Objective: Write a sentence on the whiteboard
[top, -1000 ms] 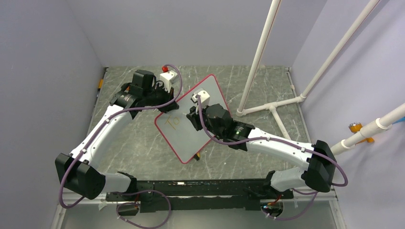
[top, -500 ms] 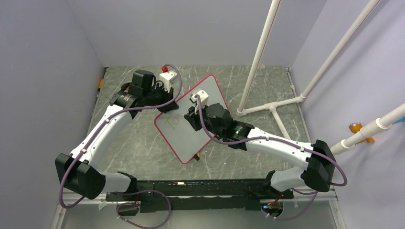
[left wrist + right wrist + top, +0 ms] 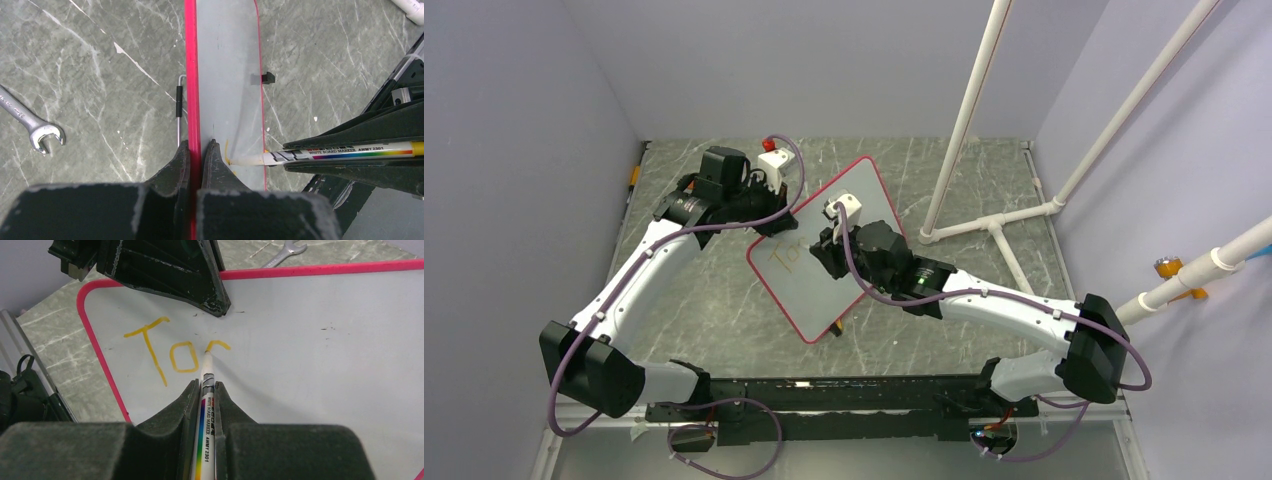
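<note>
- At mid-table (image 3: pixel 704 300), between the two arms: the whiteboard (image 3: pixel 809 290), tipped up at a slant, in the same spot as a second ago.
- Along its upper edge, clamped tight by the left gripper (image 3: pixel 196 147), one finger on each side of the red-pink frame; no shift in that arm or that grip since the earlier frame.
- Over the white face, pinched shut on a white-and-orange marker (image 3: pixel 206 405): the right gripper (image 3: pixel 204 385), barrel lying straight between the fingers, nib forward.
- Hardly moved since a second ago, going by the right wrist in the top view; much the same pose.
- Near the board's rounded corner, in orange-yellow: the sentence (image 3: pixel 172 352), so far "To" plus a short arc of a third letter.
- Touching the left end of that arc: the marker's nib.
- From the top view, no telling whether the arc has grown, with that patch hidden under the right gripper.
- On the far long edge, seen from the left wrist: a small black clip (image 3: pixel 268 77).
- Well apart from the board, flat on the table: a wrench (image 3: pixel 30 127).
</note>
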